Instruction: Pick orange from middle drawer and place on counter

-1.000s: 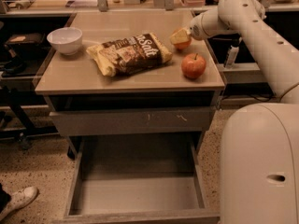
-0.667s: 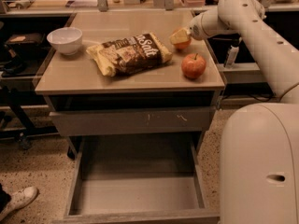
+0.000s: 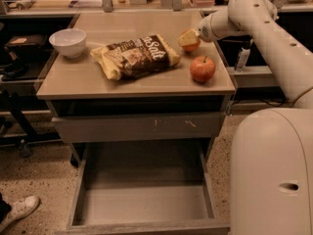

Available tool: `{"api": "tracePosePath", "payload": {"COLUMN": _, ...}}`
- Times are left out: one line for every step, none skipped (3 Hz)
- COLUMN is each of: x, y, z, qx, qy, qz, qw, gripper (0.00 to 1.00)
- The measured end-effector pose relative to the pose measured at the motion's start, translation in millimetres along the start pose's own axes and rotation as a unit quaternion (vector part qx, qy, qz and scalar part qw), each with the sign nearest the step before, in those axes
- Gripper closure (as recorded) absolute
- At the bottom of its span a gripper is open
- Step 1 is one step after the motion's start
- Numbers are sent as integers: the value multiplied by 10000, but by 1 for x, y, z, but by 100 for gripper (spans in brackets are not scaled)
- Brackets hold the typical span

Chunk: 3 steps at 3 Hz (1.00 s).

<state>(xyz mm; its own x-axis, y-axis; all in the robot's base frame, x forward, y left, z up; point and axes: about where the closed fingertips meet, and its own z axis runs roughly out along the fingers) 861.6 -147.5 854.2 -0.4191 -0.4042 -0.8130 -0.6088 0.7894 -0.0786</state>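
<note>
The two-finger gripper (image 3: 188, 38), upper right of centre, is opening at the small round orange (image 3: 192, 47). The fruit lies directly beneath it, at the flat beige counter (image 3: 146, 80); contact with the surface cannot be confirmed.

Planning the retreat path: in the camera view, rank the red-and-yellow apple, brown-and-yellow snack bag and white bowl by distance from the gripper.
Gripper at the beige counter's back right, by the small orange fruit.
1. Red-and-yellow apple: right side, just in front.
2. Brown-and-yellow snack bag: counter centre.
3. White bowl: back left corner.
</note>
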Motion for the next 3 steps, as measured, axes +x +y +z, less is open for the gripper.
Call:
{"api": "tracePosePath", "payload": {"x": 0, "y": 0, "z": 0, "qx": 0, "qy": 0, "qz": 0, "qw": 10000, "gripper": 11}}
{"api": "tracePosePath", "payload": {"x": 0, "y": 0, "z": 0, "qx": -1, "qy": 1, "qz": 0, "qw": 10000, "gripper": 0}}
{"api": "tracePosePath", "payload": {"x": 0, "y": 0, "z": 0, "qx": -1, "qy": 1, "qz": 0, "qw": 10000, "gripper": 0}}
